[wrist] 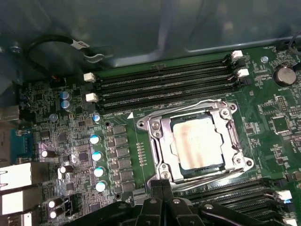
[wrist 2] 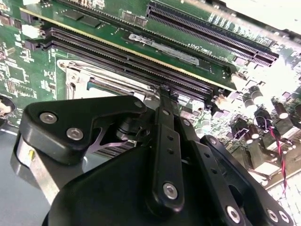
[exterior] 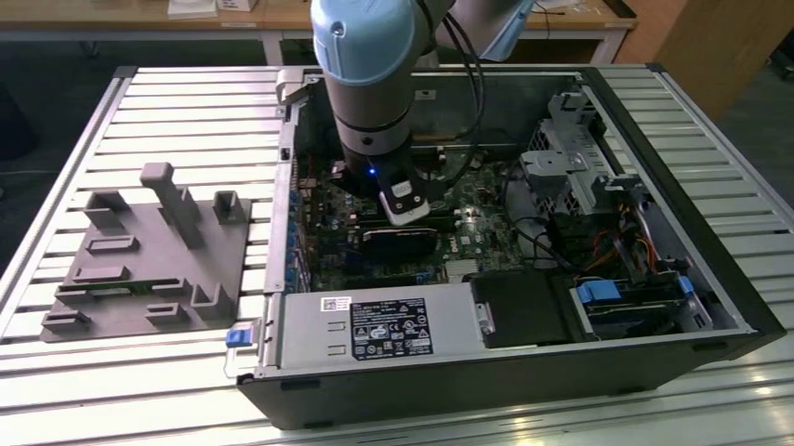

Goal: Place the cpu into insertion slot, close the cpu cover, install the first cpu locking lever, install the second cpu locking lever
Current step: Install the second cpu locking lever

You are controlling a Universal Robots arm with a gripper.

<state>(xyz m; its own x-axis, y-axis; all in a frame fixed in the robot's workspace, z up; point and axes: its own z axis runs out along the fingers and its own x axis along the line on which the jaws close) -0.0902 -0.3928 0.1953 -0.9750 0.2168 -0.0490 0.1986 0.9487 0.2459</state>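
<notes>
Cpu (wrist: 196, 142), pale metal face up, is sitting in the socket on the motherboard (wrist: 56, 136), and the cpu cover (wrist: 162, 141) is lying closed around it as a silvery frame, so that the chip's face is showing through the square opening. Thin levers appear to be running along the frame's edges, though whether either one is latched is hard to judge from the first wrist view. Long black memory slots (wrist: 164, 80) are lying just beside the socket, toward the case wall. Hovering directly over the socket's near edge is the gripper (wrist: 162, 188); its fingers are coming together at the tip with nothing seen between them, a posture that would suit pressing on a lever rather than carrying the chip. In the exterior view the arm (exterior: 366, 84) is reaching straight down into the open computer case (exterior: 496, 372), which is lying on its side on the slatted counter (exterior: 186, 102), next to a grey fixture block (exterior: 149, 260) at the exterior view's left.
</notes>
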